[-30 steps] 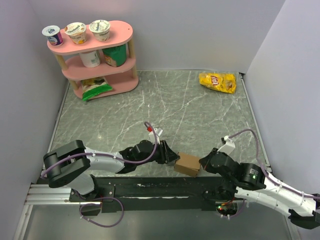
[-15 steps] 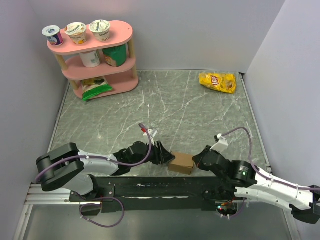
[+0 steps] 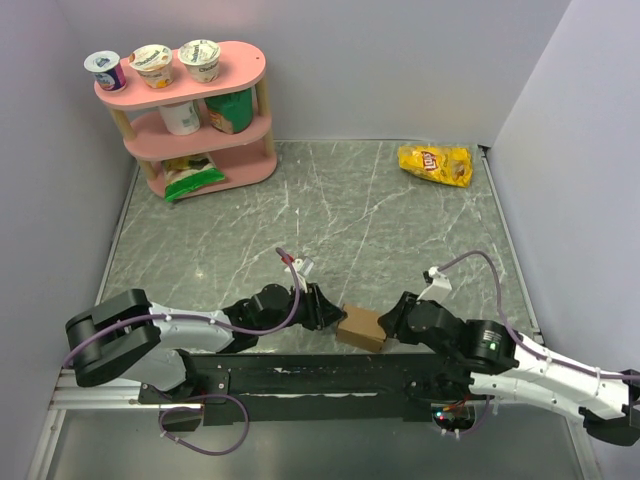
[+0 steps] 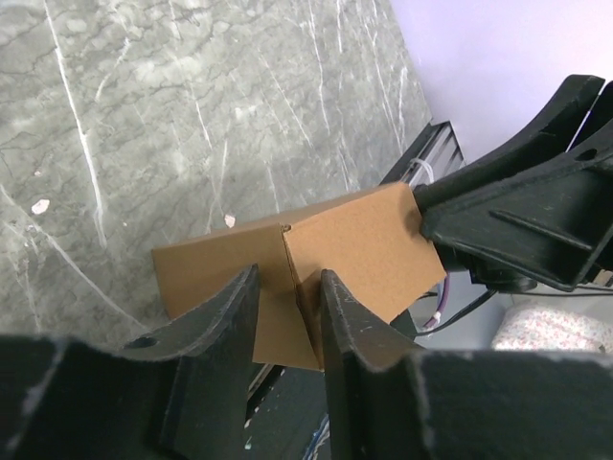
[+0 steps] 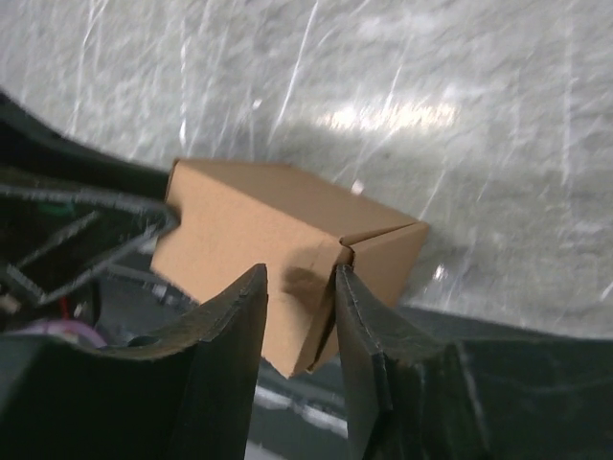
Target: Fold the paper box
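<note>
While both of my arms reach low across the near edge of the marble table (image 3: 350,220), the paper box (image 3: 360,327) sits between them, a small brown cardboard cube beside the black rail (image 3: 300,372) that carries my bases. My left gripper (image 3: 332,317) meets it from the left and my right gripper (image 3: 388,322) from the right, so each blocks the other's side of the box.

From the left wrist, my left gripper (image 4: 287,287) straddles a folded corner seam of the box (image 4: 354,240). Its fingers stand narrowly apart, and I cannot tell whether they pinch the cardboard. From the right wrist, my right gripper (image 5: 302,283) has its fingers parted astride another corner of the box (image 5: 249,220).

Well away, a yellow chip bag (image 3: 435,163) lies at the far right. A pink three-tier shelf (image 3: 250,62) stands at the far left, with yogurt cups (image 3: 151,62) on top and a green packet (image 3: 190,178) at the bottom.

Compared with a second ago, the box has slid slightly left, my right arm has stretched further toward it, and my right fingers, then together, have opened.
</note>
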